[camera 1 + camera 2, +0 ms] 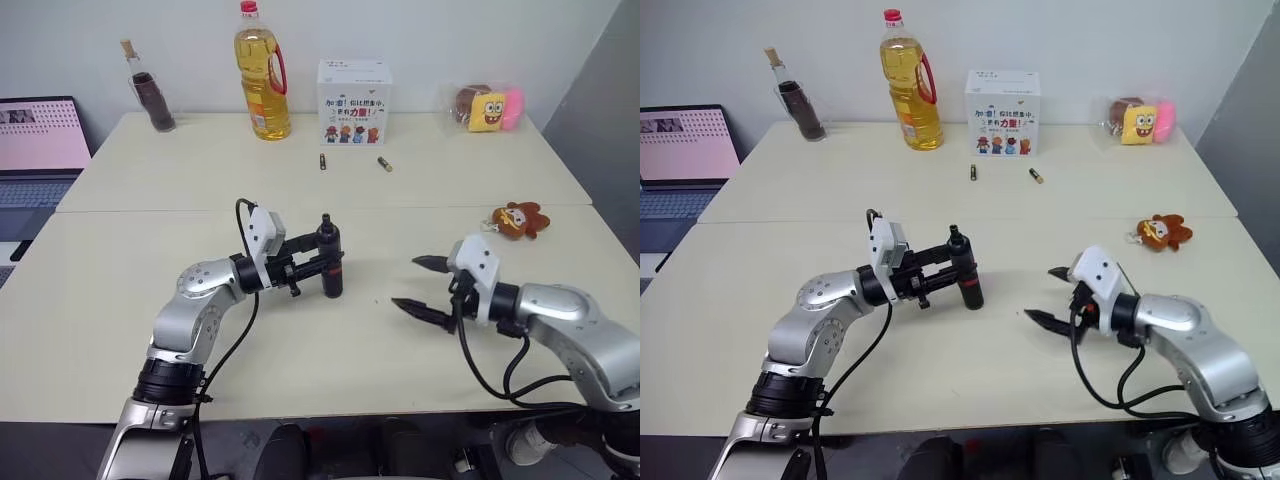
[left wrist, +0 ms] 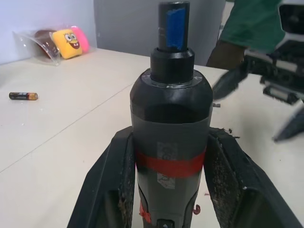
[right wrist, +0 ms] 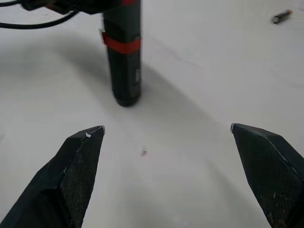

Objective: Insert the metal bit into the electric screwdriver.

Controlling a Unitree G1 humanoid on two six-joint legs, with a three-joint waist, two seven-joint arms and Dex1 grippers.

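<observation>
At the centre of the left eye view, the left gripper is clenched on the electric screwdriver, holding it upright above the table with its narrow end up. In the lower right, the right gripper stands released, its two black fingers spread wide and empty, well apart from the screwdriver. Along the upper edge stand a dark bottle, an oil bottle, a white box and a bagged yellow toy; two batteries lie just below the box, a brown plush toy sits at mid right, and a laptop shows at the left edge. The metal bit cannot be made out.

In the left wrist view, the screwdriver's dark grey body with its red band fills the centre between the two fingers, which press both sides. One battery lies at the left edge, and the right gripper's fingers blur at the upper right.

In the right wrist view, the open fingertips frame bare table, and the screwdriver's lower end hangs at upper centre, clear of the surface.
</observation>
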